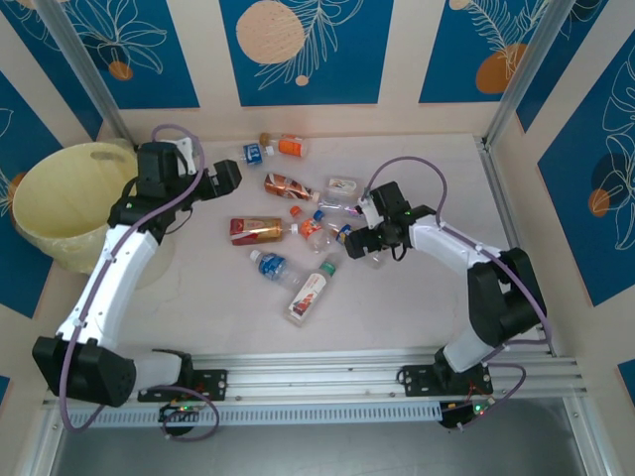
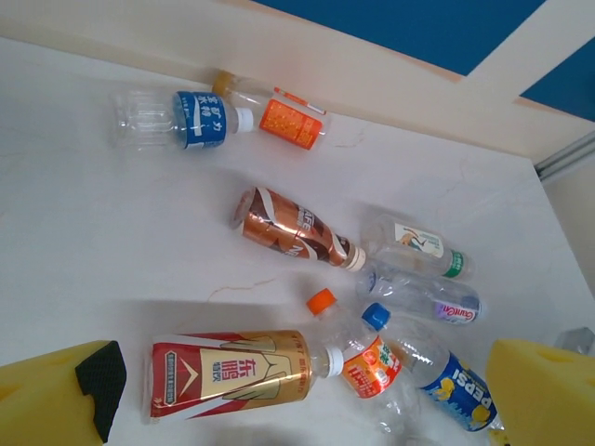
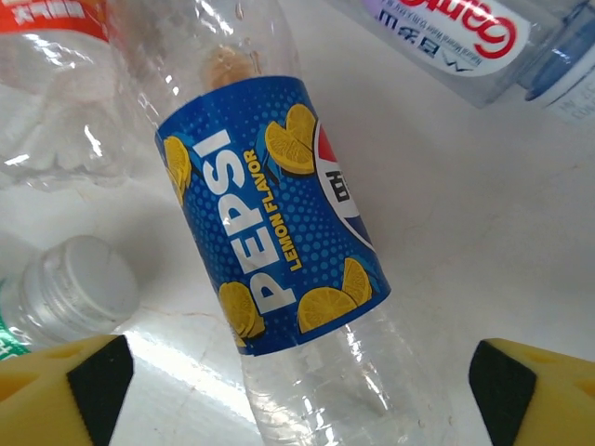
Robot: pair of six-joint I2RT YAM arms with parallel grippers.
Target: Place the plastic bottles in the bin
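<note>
Saw left hand [image 1: 228, 178] spread apart at 10 o'clock, near bin [image 1: 60, 198] | saw right hand [image 1: 357, 238] spread apart astride Pepsi bottle [image 3: 274, 223] at 3 o'clock | found other bottles [image 1: 256, 230] lying at centre of surface [image 1: 437, 297]

Pepsi bottle [image 3: 275, 232] is cropped at both ends.

Around my right gripper [image 3: 302, 376] the Pepsi bottle [image 3: 279, 251] lay hemmed in: a white-capped bottle [image 3: 74, 283] at 8 o'clock, an orange-labelled bottle [image 3: 56, 19] at 11, a purple-labelled bottle [image 3: 446, 32] at 1; bare table [image 3: 493, 214] lay open at 3 o'clock
</note>
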